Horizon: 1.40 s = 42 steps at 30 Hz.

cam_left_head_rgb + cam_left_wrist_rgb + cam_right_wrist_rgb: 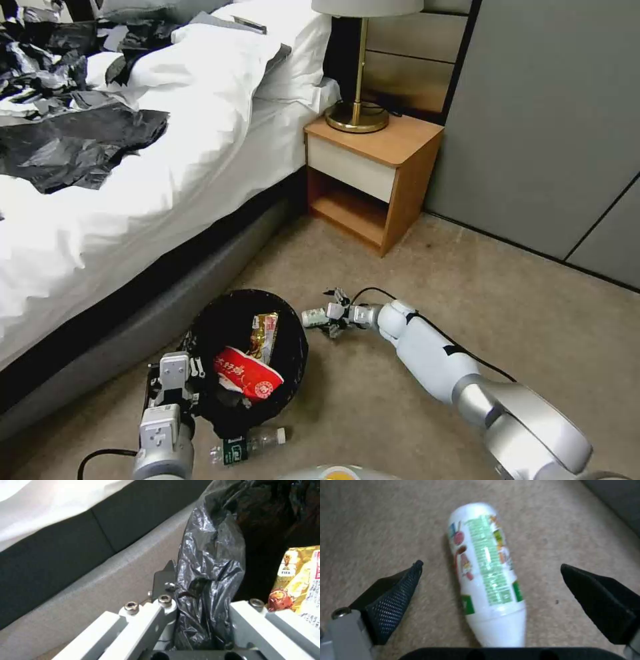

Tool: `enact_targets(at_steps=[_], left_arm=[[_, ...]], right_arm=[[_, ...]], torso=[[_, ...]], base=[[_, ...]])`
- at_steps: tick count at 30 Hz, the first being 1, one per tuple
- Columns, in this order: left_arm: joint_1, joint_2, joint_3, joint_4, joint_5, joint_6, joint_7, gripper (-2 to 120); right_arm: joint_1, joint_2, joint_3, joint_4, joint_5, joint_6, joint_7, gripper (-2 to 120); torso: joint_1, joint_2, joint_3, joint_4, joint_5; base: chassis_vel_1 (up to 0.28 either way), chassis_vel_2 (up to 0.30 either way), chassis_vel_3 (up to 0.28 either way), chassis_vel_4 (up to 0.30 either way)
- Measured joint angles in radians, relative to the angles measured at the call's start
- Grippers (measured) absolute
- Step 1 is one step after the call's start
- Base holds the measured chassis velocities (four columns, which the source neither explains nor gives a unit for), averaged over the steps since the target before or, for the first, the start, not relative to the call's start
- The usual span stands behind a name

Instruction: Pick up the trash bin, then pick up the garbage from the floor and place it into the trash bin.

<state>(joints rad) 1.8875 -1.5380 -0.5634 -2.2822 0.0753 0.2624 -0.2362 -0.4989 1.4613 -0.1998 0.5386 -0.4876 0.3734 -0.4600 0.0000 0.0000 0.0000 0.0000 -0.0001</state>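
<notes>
Tools first: the left tool is clamped on the near-left rim of the round black plastic trash bin with its crinkly black bag liner, beside the bed; that thin film looks slippery, so the hold should take in the stiff rim beneath. To the bin's right, the right tool is spread wide either side of a small white green-labelled plastic bottle lying on the carpet. Light, rigid and smooth, it likely rolls; grip across its middle.

Bed, nightstand, brass lamp.
</notes>
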Motion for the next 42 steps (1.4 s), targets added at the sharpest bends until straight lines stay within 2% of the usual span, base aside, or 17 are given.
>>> enact_targets(at_steps=[13,23,26,34,42], left_arm=[[0.002,-0.004,-0.009,0.009,-0.011,-0.004,-0.001,3],[-0.005,-0.003,-0.008,0.026,-0.012,-0.004,-0.002,3],[-0.005,-0.003,-0.006,0.029,-0.012,-0.004,-0.002,3],[0.001,-0.005,0.000,0.030,-0.008,-0.004,-0.002,3],[0.006,-0.003,-0.001,0.024,-0.008,-0.006,-0.003,3]], right_arm=[[0.064,0.099,0.020,-0.200,-0.019,-0.016,-0.002,100],[0.092,0.108,0.020,-0.267,0.144,-0.091,-0.073,100],[0.094,0.107,0.020,-0.280,0.175,-0.102,-0.084,96],[0.082,0.106,0.021,-0.290,0.238,-0.127,-0.105,76],[0.063,0.101,0.021,-0.287,0.277,-0.134,-0.118,59]], torso=[[0.000,0.000,0.000,-0.0001,-0.0001],[0.000,0.000,0.000,0.0002,0.0004],[0.000,0.000,0.000,0.0001,0.0002],[0.000,0.000,0.000,-0.0009,-0.0007],[0.000,0.001,0.000,-0.0006,-0.0005]], base=[[0.000,0.000,0.000,0.000],[0.000,0.000,0.000,0.000],[0.000,0.000,0.000,0.000],[0.000,0.000,0.000,0.000],[0.000,0.000,0.000,0.000]])
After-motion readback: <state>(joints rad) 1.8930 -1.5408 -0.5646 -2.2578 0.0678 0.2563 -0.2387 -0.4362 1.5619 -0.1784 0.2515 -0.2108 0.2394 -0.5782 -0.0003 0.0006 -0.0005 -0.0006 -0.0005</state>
